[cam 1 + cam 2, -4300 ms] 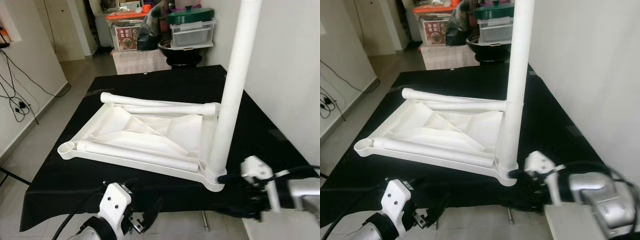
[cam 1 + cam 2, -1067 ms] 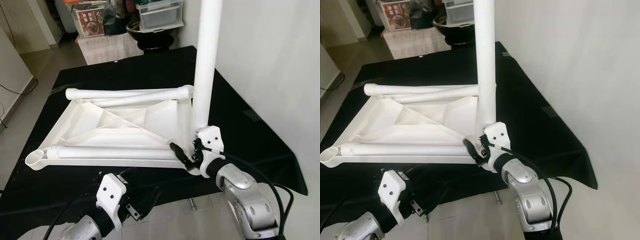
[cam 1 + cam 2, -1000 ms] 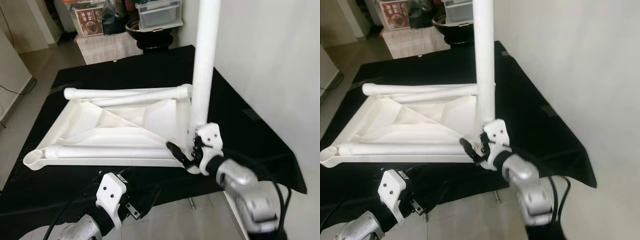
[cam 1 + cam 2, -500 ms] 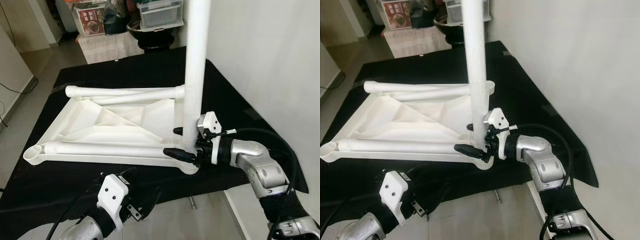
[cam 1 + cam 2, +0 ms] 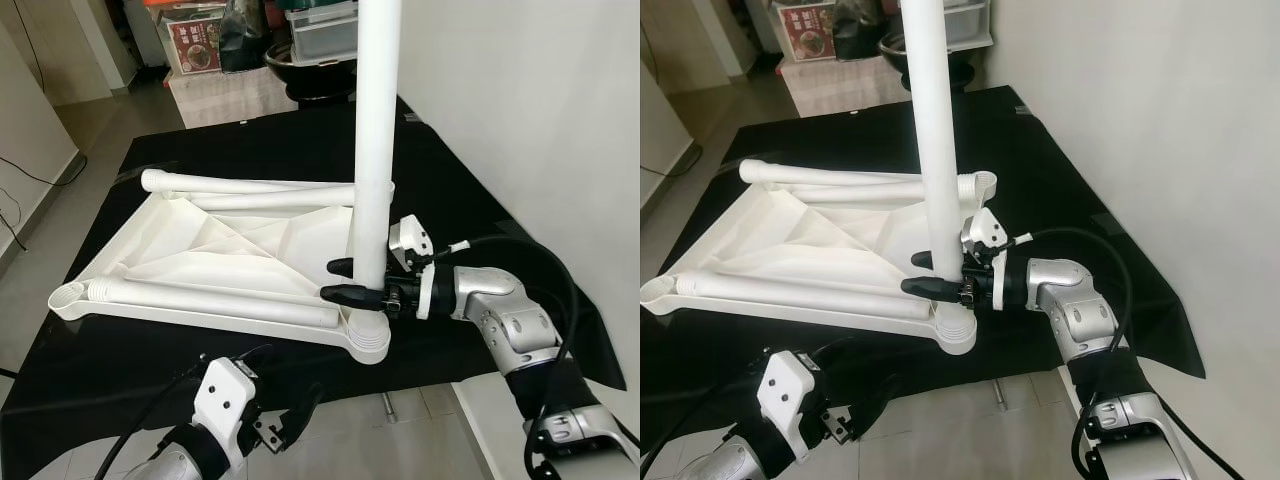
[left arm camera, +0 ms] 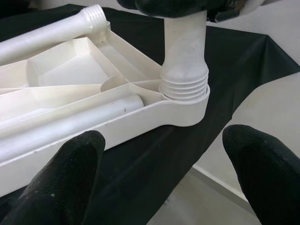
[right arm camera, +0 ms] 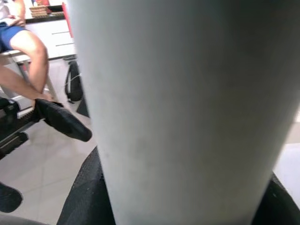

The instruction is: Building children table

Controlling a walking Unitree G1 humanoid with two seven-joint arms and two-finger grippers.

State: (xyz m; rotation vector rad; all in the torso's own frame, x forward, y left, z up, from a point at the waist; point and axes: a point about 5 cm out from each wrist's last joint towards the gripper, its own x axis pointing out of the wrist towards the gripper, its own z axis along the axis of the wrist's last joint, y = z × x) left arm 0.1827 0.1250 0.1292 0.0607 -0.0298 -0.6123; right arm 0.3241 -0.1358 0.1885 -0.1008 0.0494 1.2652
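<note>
A table (image 5: 470, 200) draped in black cloth carries the work; the cloth hangs over its near and right edges. Directly on it lies a white plastic tabletop (image 5: 215, 250), upside down with its ribbed underside facing up, its near right corner close to the near edge. Three white legs lie flat along the tabletop's near and far sides. Pale floor tiles (image 5: 60, 200) lie to the left.
</note>
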